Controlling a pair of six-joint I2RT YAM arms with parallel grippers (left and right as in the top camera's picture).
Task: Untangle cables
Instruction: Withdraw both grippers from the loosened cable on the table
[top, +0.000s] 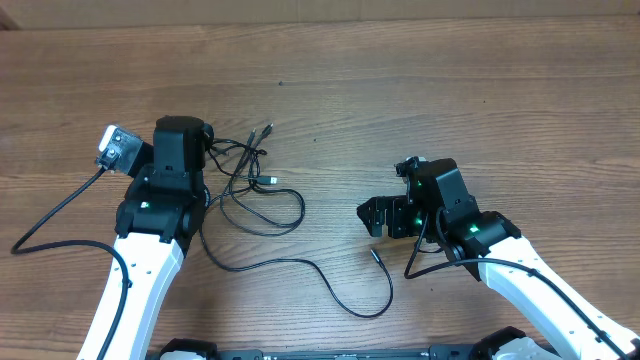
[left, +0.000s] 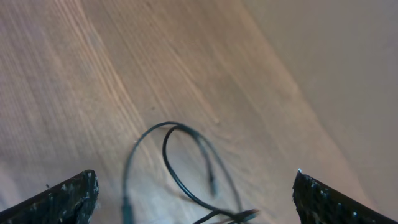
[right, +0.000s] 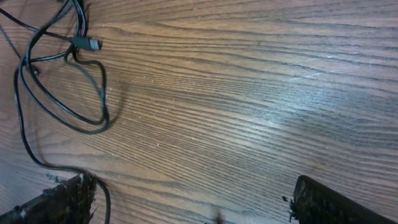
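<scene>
The cables (top: 250, 185) lie as thin black loops on the wooden table (top: 430, 90), just right of my left arm. Two small plugs (top: 268, 130) point up and right from the bundle. One long strand trails down and right to a free plug end (top: 375, 253). My left gripper (left: 194, 180) is open wide, high over a cable loop (left: 166, 125) that appears between its fingers without touching them. My right gripper (top: 372, 217) is open and empty just above that free plug end. In the right wrist view, the loops and a plug (right: 89, 43) lie at the upper left, ahead of the right gripper (right: 193, 186).
The left arm's own thick black lead (top: 50, 215) curves off to the left edge. A wiring loop (top: 430, 250) hangs by the right arm. The table's far edge (top: 320, 20) runs along the top.
</scene>
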